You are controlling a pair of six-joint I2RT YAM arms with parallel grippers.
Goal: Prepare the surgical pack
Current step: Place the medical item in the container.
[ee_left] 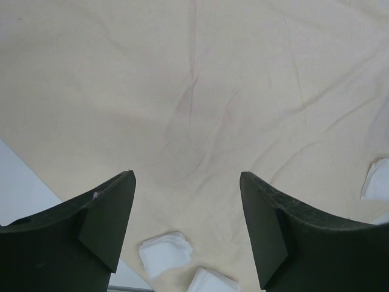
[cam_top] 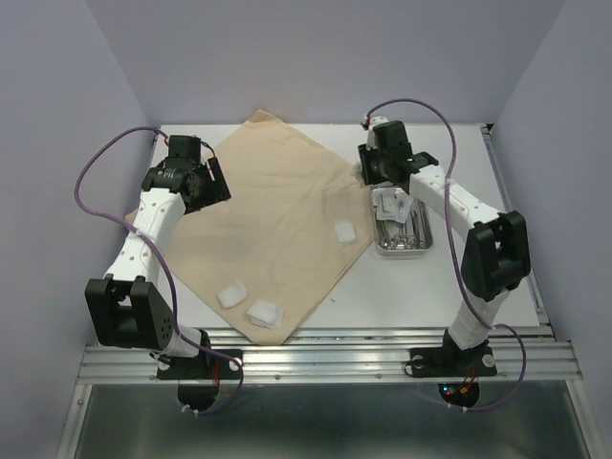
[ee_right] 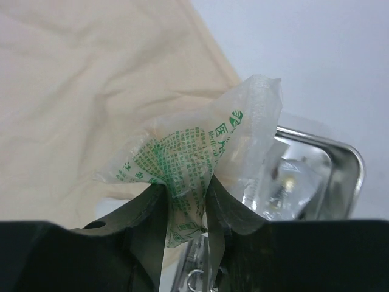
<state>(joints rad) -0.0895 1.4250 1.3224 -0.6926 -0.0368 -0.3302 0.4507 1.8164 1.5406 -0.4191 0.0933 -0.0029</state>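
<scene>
The beige cloth (cam_top: 277,220) lies spread as a diamond on the table. Three white gauze pads rest on it: one near its right corner (cam_top: 344,232) and two near its front corner (cam_top: 232,294) (cam_top: 265,314). The steel tray (cam_top: 423,247) sits right of the cloth and holds silver instruments (cam_top: 413,228). My right gripper (ee_right: 185,194) is shut on a clear plastic packet with green print (ee_right: 194,158), held over the tray's far end (ee_right: 346,158). My left gripper (ee_left: 187,182) is open and empty above the cloth (ee_left: 182,91), with two of the pads (ee_left: 164,252) below it.
The white table (cam_top: 459,287) ends at a metal rail (cam_top: 325,361) in front. Lilac walls (cam_top: 57,143) close in on the left, right and back. The right arm (cam_top: 449,201) reaches over the tray's right side.
</scene>
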